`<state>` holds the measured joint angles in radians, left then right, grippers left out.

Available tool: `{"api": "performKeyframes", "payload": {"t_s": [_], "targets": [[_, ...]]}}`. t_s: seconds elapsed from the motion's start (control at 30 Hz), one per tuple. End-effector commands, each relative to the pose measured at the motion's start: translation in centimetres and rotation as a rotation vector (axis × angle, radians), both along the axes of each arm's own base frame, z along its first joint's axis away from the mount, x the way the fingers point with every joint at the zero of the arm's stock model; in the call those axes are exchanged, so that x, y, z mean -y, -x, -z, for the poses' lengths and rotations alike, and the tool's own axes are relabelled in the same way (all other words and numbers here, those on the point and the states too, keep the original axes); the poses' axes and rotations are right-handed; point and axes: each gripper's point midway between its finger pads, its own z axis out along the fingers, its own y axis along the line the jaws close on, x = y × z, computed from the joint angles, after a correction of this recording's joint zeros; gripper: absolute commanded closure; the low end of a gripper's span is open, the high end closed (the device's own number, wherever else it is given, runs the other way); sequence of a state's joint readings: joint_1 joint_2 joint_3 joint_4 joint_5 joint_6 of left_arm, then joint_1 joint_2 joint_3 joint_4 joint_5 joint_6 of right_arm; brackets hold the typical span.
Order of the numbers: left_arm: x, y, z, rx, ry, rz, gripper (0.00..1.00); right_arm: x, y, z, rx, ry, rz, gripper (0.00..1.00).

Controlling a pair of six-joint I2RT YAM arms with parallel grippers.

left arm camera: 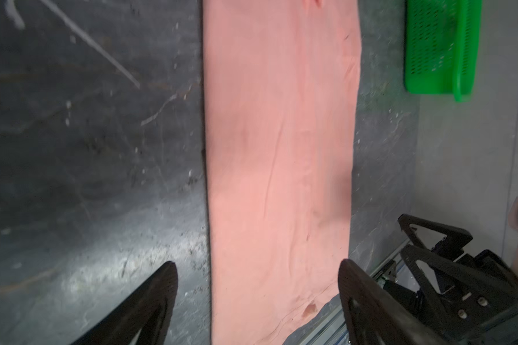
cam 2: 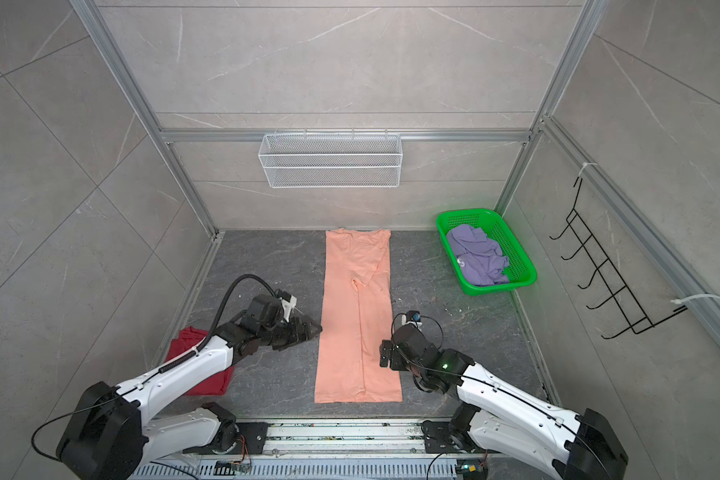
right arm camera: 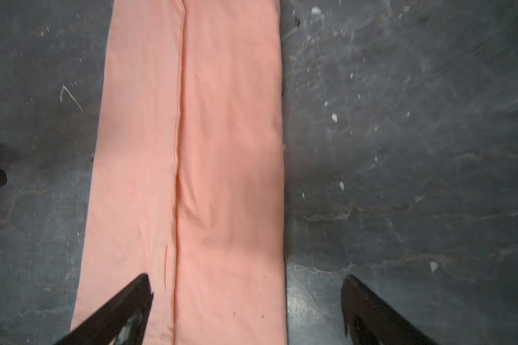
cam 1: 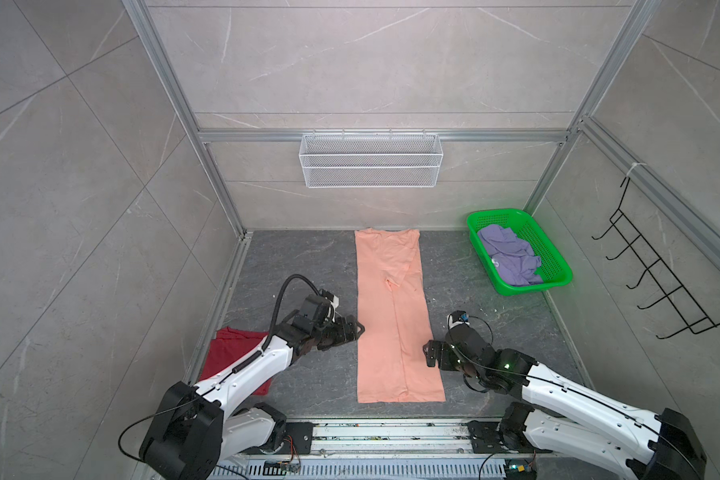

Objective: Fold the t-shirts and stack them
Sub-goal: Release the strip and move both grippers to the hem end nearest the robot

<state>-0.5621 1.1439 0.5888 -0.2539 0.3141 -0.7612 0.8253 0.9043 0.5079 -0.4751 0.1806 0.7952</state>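
Observation:
A peach-orange t-shirt [cam 1: 391,316] [cam 2: 354,324] lies folded into a long narrow strip down the middle of the dark table, its fold seam showing in the right wrist view [right arm camera: 192,149]. My left gripper [cam 1: 356,330] [cam 2: 314,330] hovers open at the strip's left edge, and the cloth [left arm camera: 278,149] lies below its spread jaws [left arm camera: 258,264]. My right gripper [cam 1: 428,354] [cam 2: 384,353] [right arm camera: 247,277] stands open at the strip's right edge, holding nothing. A dark red t-shirt [cam 1: 229,353] [cam 2: 184,345] lies at the front left, partly under my left arm. A crumpled lavender t-shirt [cam 1: 510,257] [cam 2: 479,257] sits in the basket.
The green perforated basket [cam 1: 537,245] [cam 2: 512,249] [left arm camera: 437,44] stands at the back right corner. A white wire basket [cam 1: 371,160] hangs on the back wall. A black hook rack [cam 1: 657,274] is on the right wall. An aluminium rail [cam 1: 391,432] runs along the front.

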Motion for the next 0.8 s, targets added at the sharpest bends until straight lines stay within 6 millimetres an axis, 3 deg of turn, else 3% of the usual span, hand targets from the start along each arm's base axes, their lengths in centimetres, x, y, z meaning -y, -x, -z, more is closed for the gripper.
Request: {"api": "performKeyframes", "payload": {"t_s": [0.0, 0.13, 0.37, 0.63, 0.77], "targets": [[-2.0, 3.0, 2.4, -0.107, -0.05, -0.078, 0.14, 0.4, 2.6, 2.0, -0.114, -0.048, 0.001, 0.01], [-3.5, 4.7, 3.8, -0.153, -0.099, -0.097, 0.15, 0.6, 3.9, 3.3, -0.17, -0.061, -0.013, 0.01], [-4.3, 6.4, 5.7, -0.211, -0.135, -0.096, 0.18, 1.3, 5.3, 4.7, -0.233, -0.042, -0.015, 0.06], [-2.1, 8.6, 6.7, -0.283, -0.117, -0.043, 0.21, 3.3, 7.1, 5.9, -0.309, 0.022, 0.026, 0.1], [-0.6, 10.4, 8.0, -0.328, -0.135, -0.006, 0.22, 2.8, 7.8, 6.9, -0.35, -0.013, 0.021, 0.12]]}}
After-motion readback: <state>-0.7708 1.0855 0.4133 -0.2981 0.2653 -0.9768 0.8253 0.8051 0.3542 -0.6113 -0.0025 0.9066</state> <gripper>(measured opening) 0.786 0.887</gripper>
